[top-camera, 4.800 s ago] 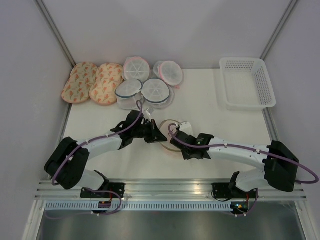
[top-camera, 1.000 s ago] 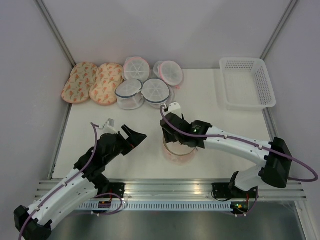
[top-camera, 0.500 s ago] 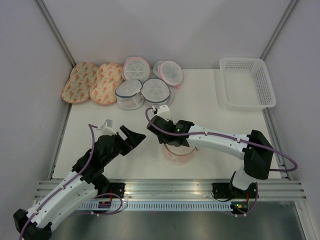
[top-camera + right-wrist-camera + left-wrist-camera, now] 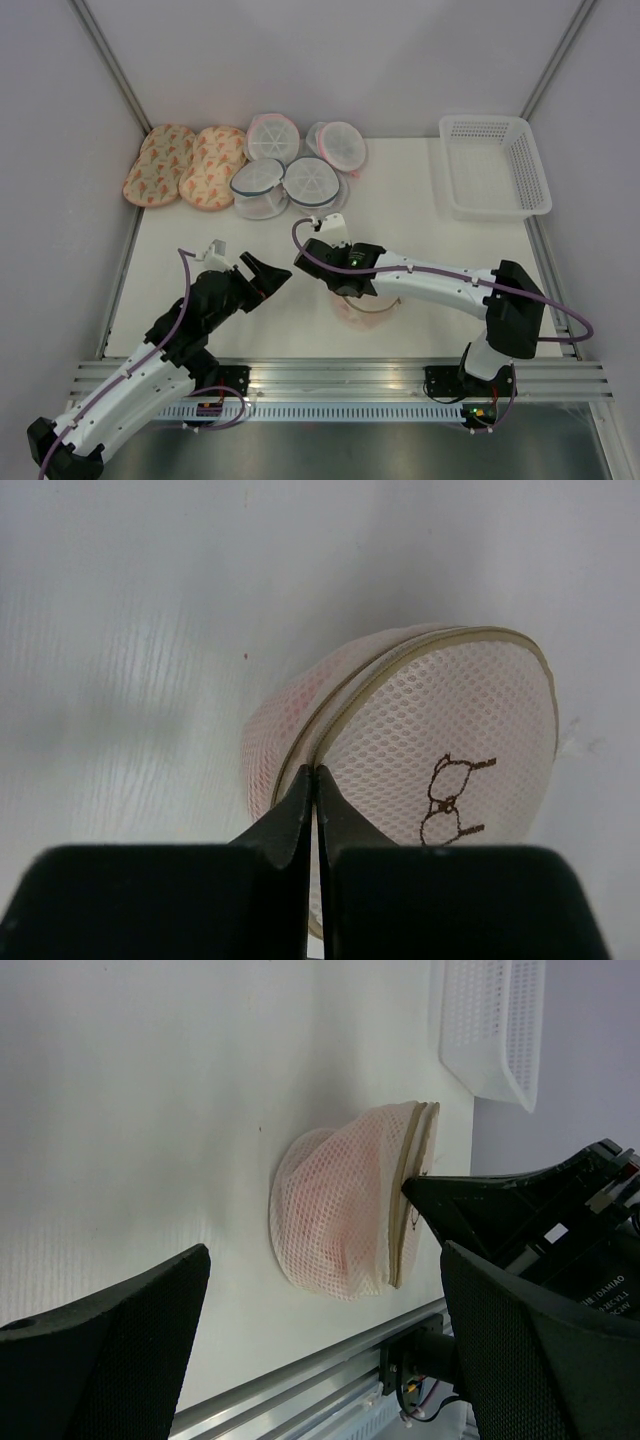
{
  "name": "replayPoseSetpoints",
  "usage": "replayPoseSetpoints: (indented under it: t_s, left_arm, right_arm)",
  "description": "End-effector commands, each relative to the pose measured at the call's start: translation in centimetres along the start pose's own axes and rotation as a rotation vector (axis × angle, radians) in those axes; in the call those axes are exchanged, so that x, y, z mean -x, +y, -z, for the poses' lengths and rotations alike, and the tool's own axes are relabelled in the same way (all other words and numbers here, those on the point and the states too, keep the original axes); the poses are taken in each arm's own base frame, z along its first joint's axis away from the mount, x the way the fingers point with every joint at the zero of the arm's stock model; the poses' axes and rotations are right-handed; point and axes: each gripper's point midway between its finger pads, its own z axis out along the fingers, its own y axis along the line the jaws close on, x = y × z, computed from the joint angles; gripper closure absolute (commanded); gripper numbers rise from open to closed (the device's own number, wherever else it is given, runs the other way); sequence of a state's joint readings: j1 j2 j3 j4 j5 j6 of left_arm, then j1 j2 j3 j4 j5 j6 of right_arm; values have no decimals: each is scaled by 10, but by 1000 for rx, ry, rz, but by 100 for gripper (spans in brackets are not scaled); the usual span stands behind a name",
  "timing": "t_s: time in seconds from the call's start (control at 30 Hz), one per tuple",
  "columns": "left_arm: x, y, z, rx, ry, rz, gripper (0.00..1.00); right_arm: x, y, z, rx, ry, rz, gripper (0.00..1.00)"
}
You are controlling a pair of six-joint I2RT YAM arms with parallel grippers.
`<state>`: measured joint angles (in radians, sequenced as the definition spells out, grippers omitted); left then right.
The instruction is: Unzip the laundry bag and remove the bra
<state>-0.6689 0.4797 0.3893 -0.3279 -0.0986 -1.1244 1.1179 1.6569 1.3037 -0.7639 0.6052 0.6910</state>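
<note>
The right pincer [image 4: 316,775] has swung onto the laundry bag [image 4: 430,750] and is closed at its zipper [image 4: 400,660], perhaps pinching the pull. The left pincer [image 4: 265,272], left of the bag, gapes. Unzipping can begin.

The white tabletop [image 4: 430,240] carries the peach mesh laundry bag [image 4: 365,305] near its front middle, resting on its domed side. Along the back lie two oval orange-patterned pouches [image 4: 160,165] side by side at the left, then a cluster of round white mesh pouches [image 4: 310,180] with grey-blue or pink rims. These overlap, so possibly not all of them touch the surface. A white slotted basket [image 4: 484,121] sits at the back right corner, well apart from the rest.
</note>
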Motion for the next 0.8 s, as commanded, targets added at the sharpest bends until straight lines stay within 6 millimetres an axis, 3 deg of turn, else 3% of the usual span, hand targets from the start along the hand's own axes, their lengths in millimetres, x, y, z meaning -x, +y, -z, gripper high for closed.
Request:
replayPoseSetpoints:
  t_s: [0.0, 0.1, 0.13, 0.17, 0.23, 0.27, 0.43, 0.47, 0.5, 0.63, 0.73, 0.77]
  left_arm:
    - [1, -7, -2, -34, -2, -13, 1]
    - [1, -32, -7, -142, 13, -53, 1]
    - [-7, -32, -14, -141, 55, -83, 1]
    - [-2, -47, -16, -188, 46, -100, 1]
    - [-8, -54, -31, -181, 102, -163, 0]
    - [-13, -53, -39, -164, 133, -183, 0]
    - [-30, -89, -75, -230, 248, -319, 1]
    - [-25, -104, -79, -253, 235, -335, 1]
    - [-33, -105, -85, -245, 255, -355, 1]
    - [-29, -132, -97, -284, 205, -465, 1]
    - [-47, -125, -114, -212, 296, -571, 3]
    - [-61, -113, -124, -168, 343, -631, 6]
  right_arm:
    - [18, -29, 26, -94, -77, -51, 100]
    - [16, -51, 39, -169, -106, -82, 100]
    - [17, -56, 46, -176, -122, -97, 100]
    - [12, -60, 49, -190, -122, -108, 100]
    - [9, -69, 58, -190, -143, -132, 100]
    - [8, -68, 62, -179, -152, -150, 100]
    - [2, -80, 78, -164, -180, -200, 100]
    - [-3, -82, 78, -164, -174, -196, 99]
    - [-3, -85, 81, -156, -179, -212, 99]
    - [-14, -94, 84, -154, -173, -229, 100]
    - [-17, -102, 88, -156, -179, -260, 99]
    - [-17, -107, 90, -158, -187, -273, 99]
